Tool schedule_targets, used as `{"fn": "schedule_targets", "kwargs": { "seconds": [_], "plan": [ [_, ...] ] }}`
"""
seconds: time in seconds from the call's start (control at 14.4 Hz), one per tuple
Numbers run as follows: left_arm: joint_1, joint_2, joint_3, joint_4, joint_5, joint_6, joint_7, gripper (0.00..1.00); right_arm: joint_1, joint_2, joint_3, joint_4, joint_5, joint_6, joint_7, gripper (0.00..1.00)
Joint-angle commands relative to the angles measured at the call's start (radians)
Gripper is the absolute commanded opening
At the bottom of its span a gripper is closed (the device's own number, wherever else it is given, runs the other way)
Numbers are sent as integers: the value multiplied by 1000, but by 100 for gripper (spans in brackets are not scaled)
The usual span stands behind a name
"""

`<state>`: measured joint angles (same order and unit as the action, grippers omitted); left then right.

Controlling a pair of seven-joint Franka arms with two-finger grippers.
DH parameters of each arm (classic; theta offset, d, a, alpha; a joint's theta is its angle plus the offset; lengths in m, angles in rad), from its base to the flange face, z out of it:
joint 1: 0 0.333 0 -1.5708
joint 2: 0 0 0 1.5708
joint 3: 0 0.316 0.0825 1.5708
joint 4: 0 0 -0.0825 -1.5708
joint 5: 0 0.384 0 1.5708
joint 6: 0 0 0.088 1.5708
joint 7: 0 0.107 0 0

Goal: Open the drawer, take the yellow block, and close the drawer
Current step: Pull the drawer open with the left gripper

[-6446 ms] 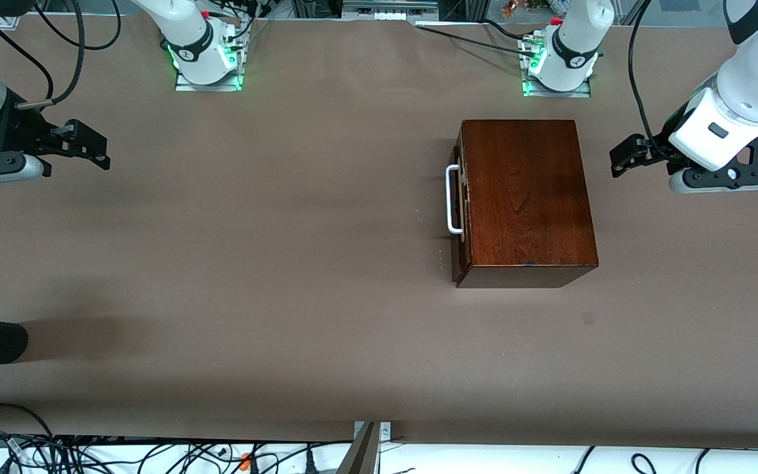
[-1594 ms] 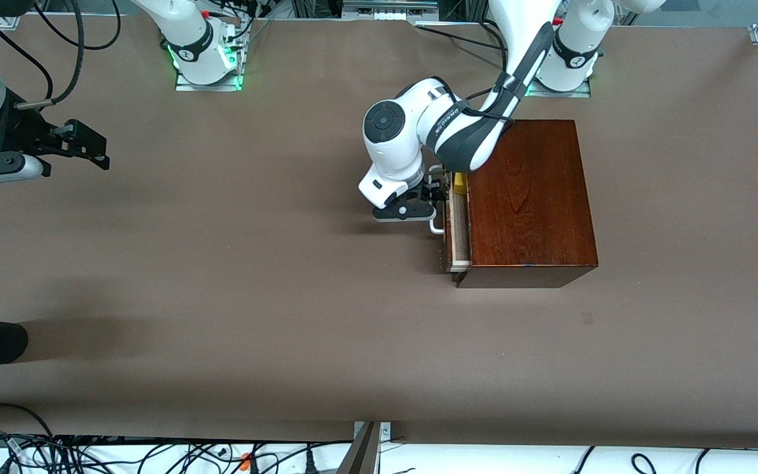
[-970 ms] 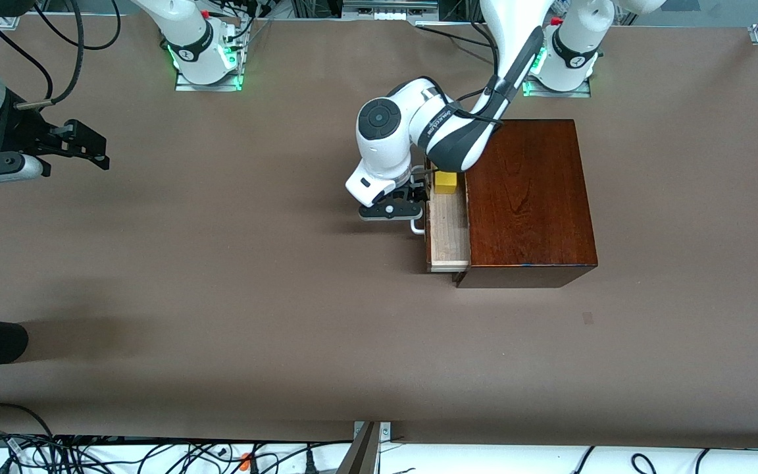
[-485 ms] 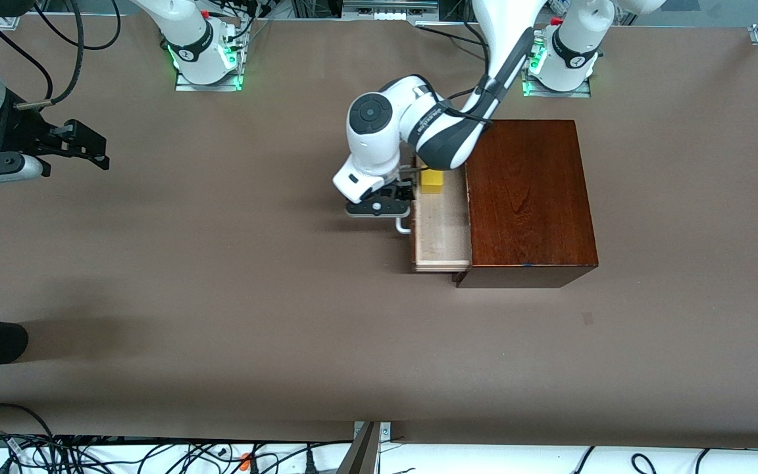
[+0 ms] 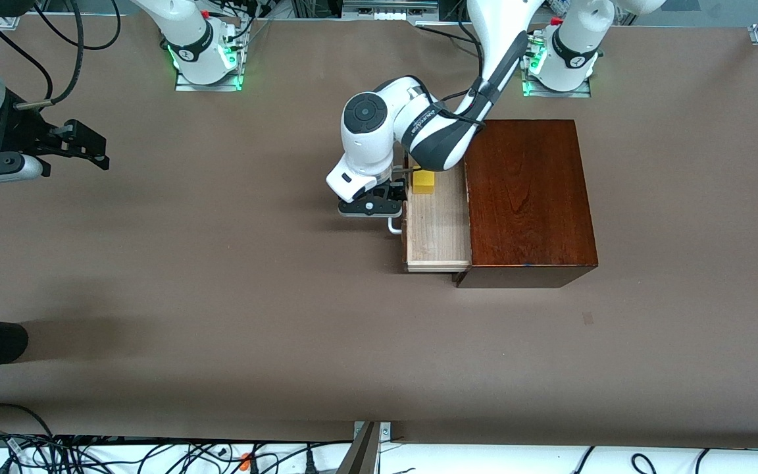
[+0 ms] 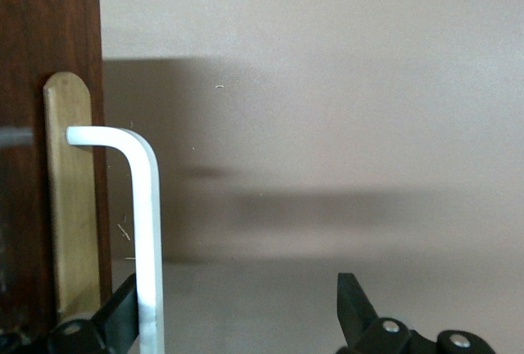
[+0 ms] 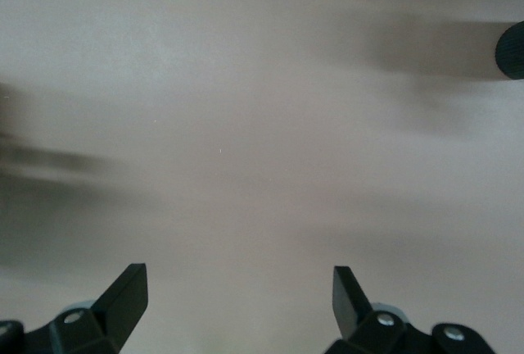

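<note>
drawer (image 5: pixel 437 230) pulled out, yellow block (image 5: pixel 424 182) inside

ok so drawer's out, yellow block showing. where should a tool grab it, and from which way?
Come from straight above and pinch two opposite side faces of the yellow block. It is a small plain cube sitting in the open drawer, close to the drawer front, which likely rules out a sideways approach. The left tool hooks the white handle with open jaws; the right tool waits open.

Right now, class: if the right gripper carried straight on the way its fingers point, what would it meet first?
The right gripper, open and waiting at the right arm's end, points down at bare table. Nothing else shows in its line, so it would probably meet the tabletop first.
</note>
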<state>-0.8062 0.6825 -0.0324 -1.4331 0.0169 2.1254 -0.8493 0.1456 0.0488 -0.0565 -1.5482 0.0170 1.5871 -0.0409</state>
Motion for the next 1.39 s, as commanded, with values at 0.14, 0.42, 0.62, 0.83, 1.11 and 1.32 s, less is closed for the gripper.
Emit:
{"fn": "schedule_targets", "kwargs": {
  "seconds": [0.14,0.42,0.62,0.83,1.11,1.32],
  "plan": [
    [-13,31,-1,92,-57,13,6,100,-9,2,4,16,6,-16,1,100],
    [-10,-1,-1,94,-48,-86,7,100,-9,3,4,16,6,-16,1,100],
    [-2,-96,6,97,-43,-229,28,100,-9,2,4,16,6,-16,1,100],
    [2,-130,9,95,-43,-312,203,100,-9,2,4,16,6,-16,1,100],
    [64,-181,11,95,-43,-392,275,100,-8,0,7,16,9,-16,4,100],
    [171,-245,12,94,-41,-482,364,100,-8,0,10,16,34,-19,4,100]
  ]
}}
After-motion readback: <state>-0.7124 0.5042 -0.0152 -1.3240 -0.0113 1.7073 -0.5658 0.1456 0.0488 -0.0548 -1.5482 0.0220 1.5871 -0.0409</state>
